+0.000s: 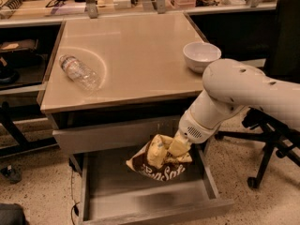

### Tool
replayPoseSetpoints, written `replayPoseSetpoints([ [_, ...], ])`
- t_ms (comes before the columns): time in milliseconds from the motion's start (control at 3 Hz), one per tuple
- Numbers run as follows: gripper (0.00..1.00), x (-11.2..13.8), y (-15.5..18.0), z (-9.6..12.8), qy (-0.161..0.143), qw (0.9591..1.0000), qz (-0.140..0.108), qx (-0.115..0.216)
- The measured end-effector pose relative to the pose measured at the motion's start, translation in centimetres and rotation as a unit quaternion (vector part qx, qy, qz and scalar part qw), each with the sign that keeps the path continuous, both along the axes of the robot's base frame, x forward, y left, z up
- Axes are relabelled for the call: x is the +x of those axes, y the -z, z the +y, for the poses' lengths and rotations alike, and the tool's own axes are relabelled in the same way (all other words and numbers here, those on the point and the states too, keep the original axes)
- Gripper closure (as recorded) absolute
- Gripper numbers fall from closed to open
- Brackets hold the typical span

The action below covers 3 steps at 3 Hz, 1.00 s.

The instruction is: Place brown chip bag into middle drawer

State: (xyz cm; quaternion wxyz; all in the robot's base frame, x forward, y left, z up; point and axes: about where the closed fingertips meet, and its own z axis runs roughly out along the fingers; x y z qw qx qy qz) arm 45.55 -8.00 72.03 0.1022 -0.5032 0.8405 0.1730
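Arm (pixel 234 90) hides the right end of the bench (pixel 136 41) front and part of the office chair (pixel 269 139).

End effector (pixel 168 148) sits low, just under the closed upper drawer front (pixel 108 136), pinched onto the upper end of the brown chip bag (pixel 159 168). Pale fingers and the bag's pale end blend, so the boundary is hard to make out.

Bag hangs tilted inside the open middle drawer (pixel 117 193), toward its back right. Cannot tell whether it touches the floor. Nothing else in the drawer.

On the bench: white bowl (pixel 201 55), interior only partly seen, and a clear bottle (pixel 79 72) on its side, well apart.
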Motion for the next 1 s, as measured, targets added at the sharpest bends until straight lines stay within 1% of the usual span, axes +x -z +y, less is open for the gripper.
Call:
replayPoseSetpoints([
  [333, 1.00, 0.0, 0.0, 0.0, 0.000, 1.0000, 0.000, 0.000],
  [667, 1.00, 0.1, 1.7, 0.4, -0.003, 1.0000, 0.002, 0.008],
  [1000, 1.00, 2.4, 4.7, 2.9, -0.022, 0.9994, -0.006, 0.026],
])
